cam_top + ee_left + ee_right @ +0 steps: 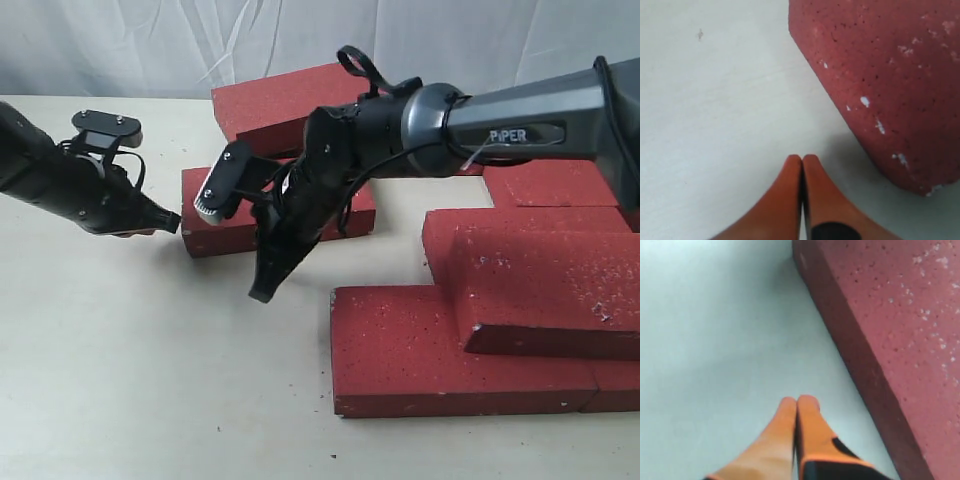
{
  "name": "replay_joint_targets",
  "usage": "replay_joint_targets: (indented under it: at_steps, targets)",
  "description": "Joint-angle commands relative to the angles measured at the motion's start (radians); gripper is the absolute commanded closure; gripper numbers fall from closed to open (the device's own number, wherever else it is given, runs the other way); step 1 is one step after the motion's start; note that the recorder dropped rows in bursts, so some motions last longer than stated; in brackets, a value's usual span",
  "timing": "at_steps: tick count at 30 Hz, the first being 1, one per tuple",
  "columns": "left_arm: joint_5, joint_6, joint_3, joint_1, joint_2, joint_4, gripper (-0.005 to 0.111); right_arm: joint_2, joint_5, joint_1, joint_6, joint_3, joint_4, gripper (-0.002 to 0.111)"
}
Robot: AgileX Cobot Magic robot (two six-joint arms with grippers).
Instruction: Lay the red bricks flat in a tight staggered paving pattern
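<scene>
One brick (545,290) lies atop other bricks (400,360) on the table (120,360).

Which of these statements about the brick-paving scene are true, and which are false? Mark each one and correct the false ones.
1. The left arm has its jaws pressed shut and empty. True.
2. The right arm holds a red brick between its jaws. False: they are shut and empty over the bare table, beside a nearby brick.
3. Every red brick lies flat on the table. False: the top brick rests on others.
4. The left jaws point at the end of the middle brick. True.
</scene>
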Motion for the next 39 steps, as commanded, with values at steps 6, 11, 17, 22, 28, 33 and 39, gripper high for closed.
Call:
replay_joint_targets:
  at_steps: [6,11,17,22,28,33,39]
  targets:
    - [0.073,0.001,-0.09,-0.002,0.058,0.014,0.107,-0.071,0.092,-0.256,0.133,-0.003,-0.043,0.108]
    - [0.08,0.001,-0.131,-0.002,0.073,0.01,0.107,-0.026,-0.032,-0.345,0.189,-0.003,0.028,0.108]
    - [0.078,0.001,-0.182,-0.002,0.133,0.003,0.107,0.029,-0.108,-0.343,0.188,-0.003,0.028,0.108]
    - [0.072,0.001,-0.208,-0.006,0.133,-0.023,0.107,0.03,-0.104,-0.343,0.188,-0.003,0.036,0.108]
    - [0.009,0.026,-0.216,-0.032,0.133,-0.036,0.107,0.03,-0.09,-0.343,0.188,-0.003,0.039,0.108]
    - [-0.037,0.028,-0.216,-0.041,0.133,-0.042,0.107,0.03,-0.08,-0.343,0.188,-0.003,0.039,0.108]
    - [-0.054,0.028,-0.216,-0.041,0.134,-0.042,0.107,0.009,-0.022,-0.343,0.188,-0.003,0.039,0.108]
